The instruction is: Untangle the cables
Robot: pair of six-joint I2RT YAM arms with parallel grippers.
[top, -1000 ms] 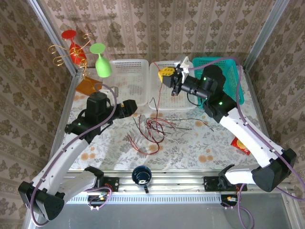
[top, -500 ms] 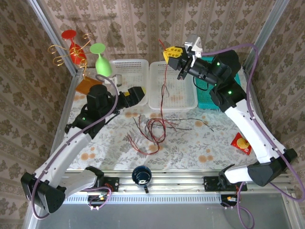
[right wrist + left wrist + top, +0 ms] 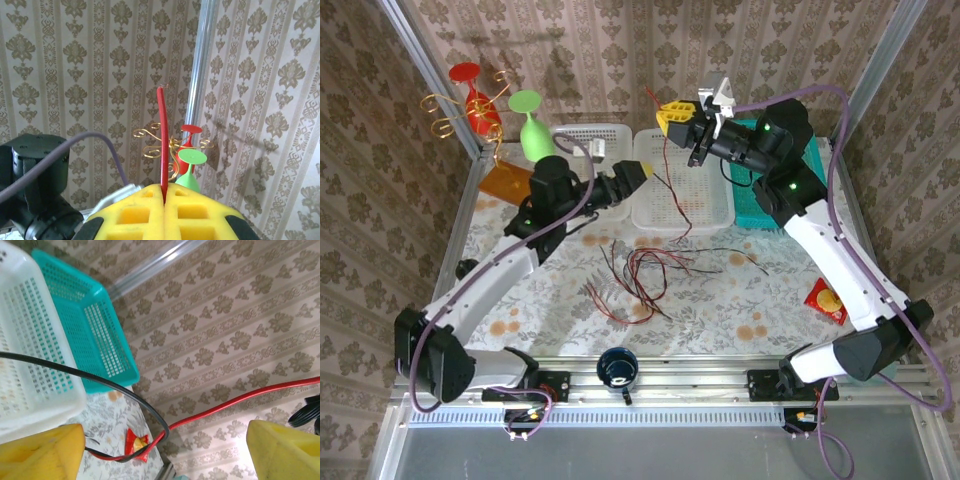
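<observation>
Cables [image 3: 640, 272], red and black, in a loose knot on the table [image 3: 760, 300] just before the white basket [image 3: 705, 205]. One red cable [image 3: 162, 145] clamped in the shut right gripper [image 3: 674, 116], held high over the basket, likely to draw it clear of the knot. Left gripper [image 3: 638, 175] with jaws wide apart, the hanging strand between them, probably to catch it lower and part it from a crossing black cable [image 3: 100, 382].
</observation>
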